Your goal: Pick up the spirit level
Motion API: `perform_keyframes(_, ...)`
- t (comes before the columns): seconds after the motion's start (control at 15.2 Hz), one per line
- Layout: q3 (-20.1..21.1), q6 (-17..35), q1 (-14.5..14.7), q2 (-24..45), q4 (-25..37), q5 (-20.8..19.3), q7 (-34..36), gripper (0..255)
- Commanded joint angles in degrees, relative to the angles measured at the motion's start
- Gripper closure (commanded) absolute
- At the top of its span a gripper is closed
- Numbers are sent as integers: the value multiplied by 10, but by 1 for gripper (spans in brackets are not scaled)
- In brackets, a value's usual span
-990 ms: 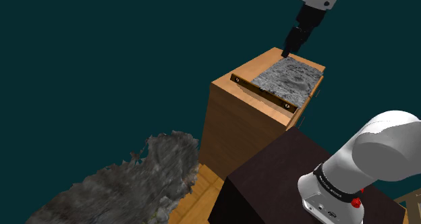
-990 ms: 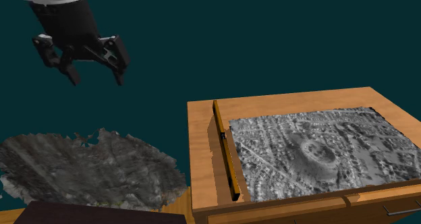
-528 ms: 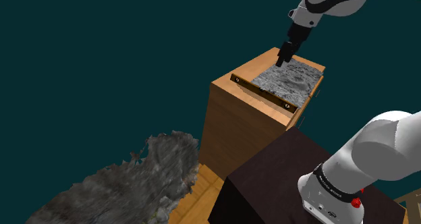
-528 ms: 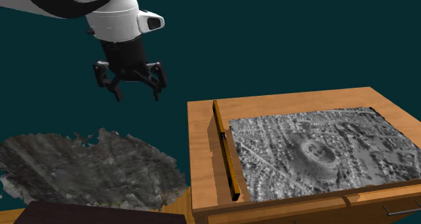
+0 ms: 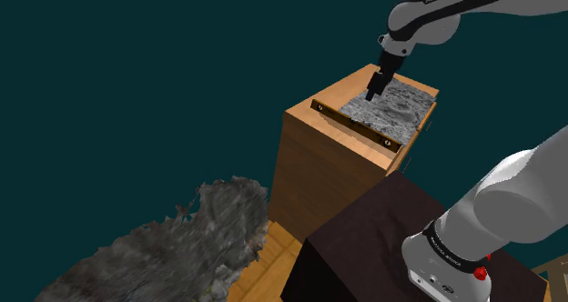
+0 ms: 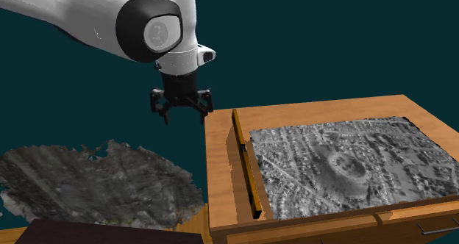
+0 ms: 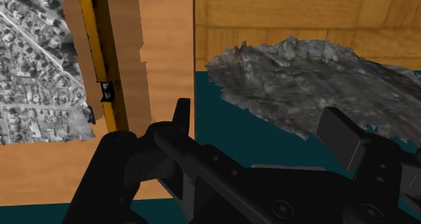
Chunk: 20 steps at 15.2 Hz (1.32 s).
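Observation:
The spirit level (image 6: 247,162) is a long yellow bar lying flat on the wooden cabinet top (image 6: 221,169), along the edge of a grey map-patterned mat (image 6: 346,162). In the shoulder view the level (image 5: 355,124) runs along the cabinet's near edge. My gripper (image 6: 183,117) hangs open and empty, just off the cabinet's edge near the level's far end and slightly above the top. In the shoulder view the gripper (image 5: 371,96) is over the cabinet's far corner. In the wrist view the level (image 7: 101,54) lies to one side of the open fingers (image 7: 344,138), not between them.
The cabinet (image 5: 319,164) is tall, with drawer fronts on one side. A rough grey rock-like mass (image 5: 173,255) lies on the floor beside it, below the gripper (image 7: 263,131). My dark stand (image 5: 364,246) is close to the cabinet. Flat teal surrounds everything.
The arm has swung down and toward the cabinet, bringing the gripper from high above to just beside the level's far end. The fingers stay open.

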Motion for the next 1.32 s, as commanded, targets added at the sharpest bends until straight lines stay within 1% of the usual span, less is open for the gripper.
perform_keyframes(0.0,-12,22,-1,49,19,19,-29,0)
perform_keyframes(0.26,-25,51,-13,142,64,62,-89,0)
perform_keyframes(0.46,-25,65,-29,213,105,97,-131,0)
perform_keyframes(0.86,-8,76,-77,352,207,154,-198,0)
perform_keyframes(1.25,17,65,-131,490,338,185,-237,0)
